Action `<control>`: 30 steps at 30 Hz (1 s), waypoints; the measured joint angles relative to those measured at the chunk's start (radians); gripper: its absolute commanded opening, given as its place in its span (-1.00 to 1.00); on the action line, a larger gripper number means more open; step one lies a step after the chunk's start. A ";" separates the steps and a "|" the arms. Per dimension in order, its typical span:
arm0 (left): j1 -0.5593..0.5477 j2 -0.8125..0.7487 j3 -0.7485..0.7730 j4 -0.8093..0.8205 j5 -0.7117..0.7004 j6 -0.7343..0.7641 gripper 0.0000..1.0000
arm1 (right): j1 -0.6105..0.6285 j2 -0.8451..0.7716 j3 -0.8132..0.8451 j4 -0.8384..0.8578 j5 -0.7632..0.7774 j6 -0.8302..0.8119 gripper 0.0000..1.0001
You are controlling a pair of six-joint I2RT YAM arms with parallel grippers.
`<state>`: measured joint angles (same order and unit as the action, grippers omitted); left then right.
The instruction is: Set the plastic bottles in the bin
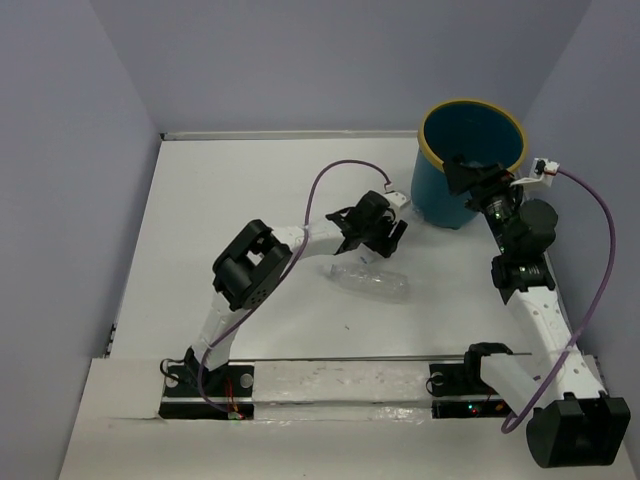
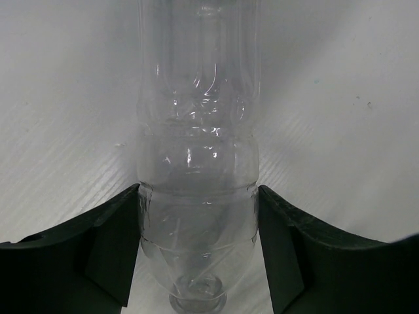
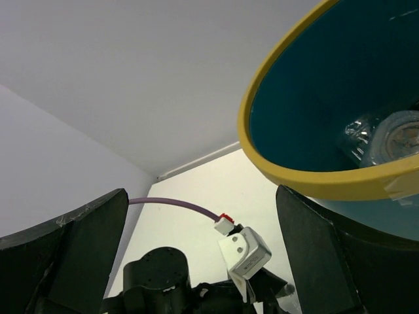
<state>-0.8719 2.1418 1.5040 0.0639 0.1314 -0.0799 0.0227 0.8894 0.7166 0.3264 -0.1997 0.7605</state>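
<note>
A clear plastic bottle [image 1: 372,282] lies on its side on the white table, in the middle. My left gripper [image 1: 380,245] holds a second bottle just behind it. In the left wrist view this second bottle runs up between the fingers, cap end nearest the camera, and both fingers of the left gripper [image 2: 198,199] press against its sides. The teal bin [image 1: 440,195] with a yellow rim stands at the back right. My right gripper [image 1: 468,178] is open and empty, held at the bin's near rim. In the right wrist view the bin [image 3: 262,157] holds clear bottles [image 3: 386,137].
The table [image 1: 230,200] is enclosed by pale walls at the back and both sides. A purple cable [image 1: 325,185] loops above the left arm, and another [image 1: 600,230] runs along the right arm. The left arm's wrist [image 3: 157,275] shows below the right gripper.
</note>
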 measured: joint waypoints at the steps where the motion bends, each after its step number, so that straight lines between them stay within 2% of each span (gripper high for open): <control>1: -0.002 -0.005 -0.005 0.005 -0.012 0.000 0.23 | 0.003 -0.012 0.000 -0.002 -0.004 0.001 0.98; 8: -0.003 -0.150 -0.151 0.055 -0.097 -0.021 0.22 | 0.010 -0.071 0.000 -0.037 -0.027 -0.001 0.99; 16: 0.011 -0.546 -0.340 0.179 -0.222 -0.083 0.22 | 0.075 -0.021 0.035 -0.088 -0.071 -0.006 0.99; 21: 0.018 -0.748 -0.428 0.264 -0.245 -0.105 0.22 | 0.193 0.161 0.167 -0.117 -0.162 -0.028 0.99; 25: 0.018 -0.800 -0.496 0.269 -0.233 -0.121 0.22 | 0.303 0.327 0.259 -0.116 -0.264 -0.049 0.99; 30: 0.019 -0.827 -0.550 0.246 -0.219 -0.149 0.22 | 0.370 0.393 0.274 -0.108 -0.343 -0.056 0.98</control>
<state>-0.8524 1.3148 0.9535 0.3099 -0.0872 -0.2287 0.3923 1.2823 0.9905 0.2184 -0.5430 0.7048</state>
